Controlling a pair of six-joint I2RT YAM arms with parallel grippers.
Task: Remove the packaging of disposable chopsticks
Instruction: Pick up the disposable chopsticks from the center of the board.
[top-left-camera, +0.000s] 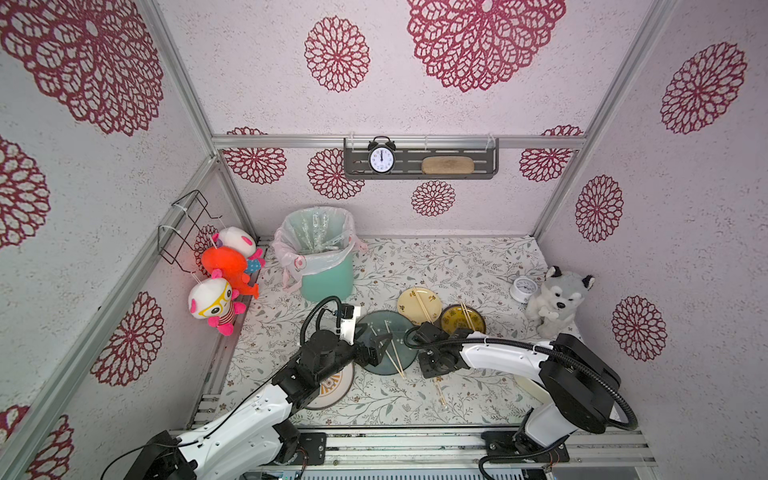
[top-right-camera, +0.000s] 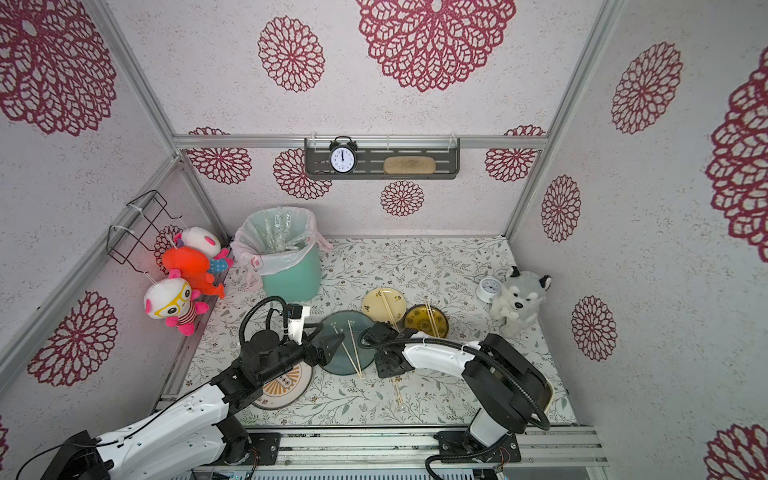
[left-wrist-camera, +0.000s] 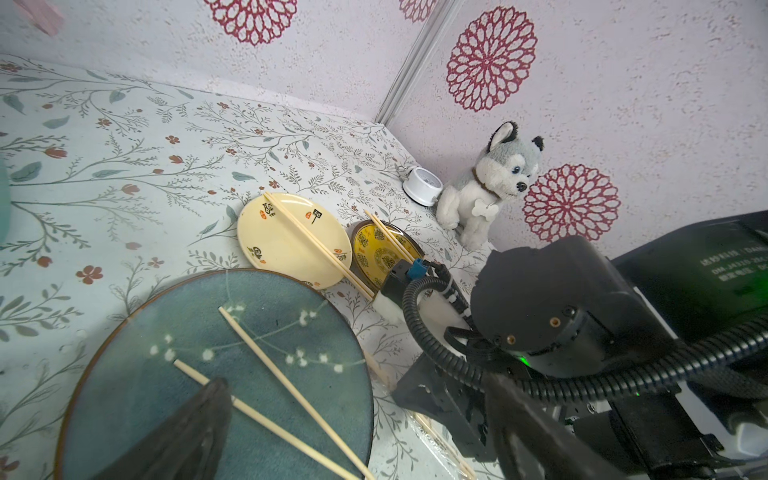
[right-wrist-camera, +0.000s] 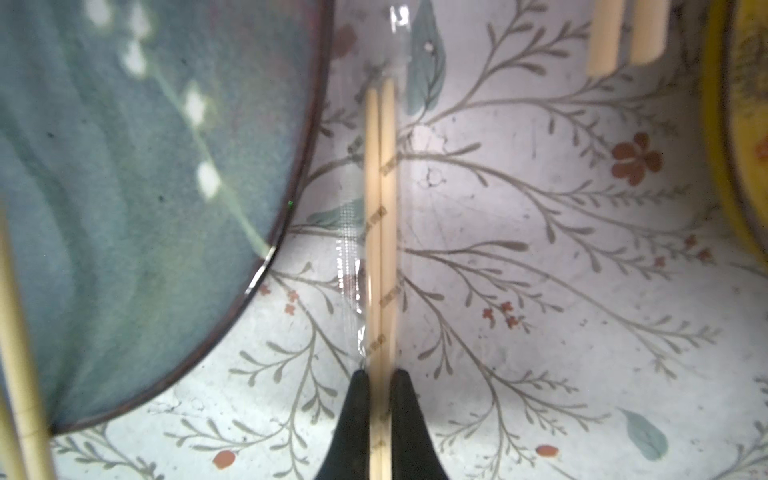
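Two chopsticks (right-wrist-camera: 380, 208) in their clear sleeve (right-wrist-camera: 349, 266) sit near the table's (top-left-camera: 457, 266) front edge, right beside the blue plate (right-wrist-camera: 124, 208), with the right gripper (right-wrist-camera: 380, 386) pinching them. Meanwhile the left gripper (top-left-camera: 374, 338) hangs spread wide over that plate.

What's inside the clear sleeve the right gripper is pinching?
One pair of chopsticks, side by side; the clear sleeve runs on past their tips. The right gripper is shut on the sleeve, and its fingers cover the stretch behind them.
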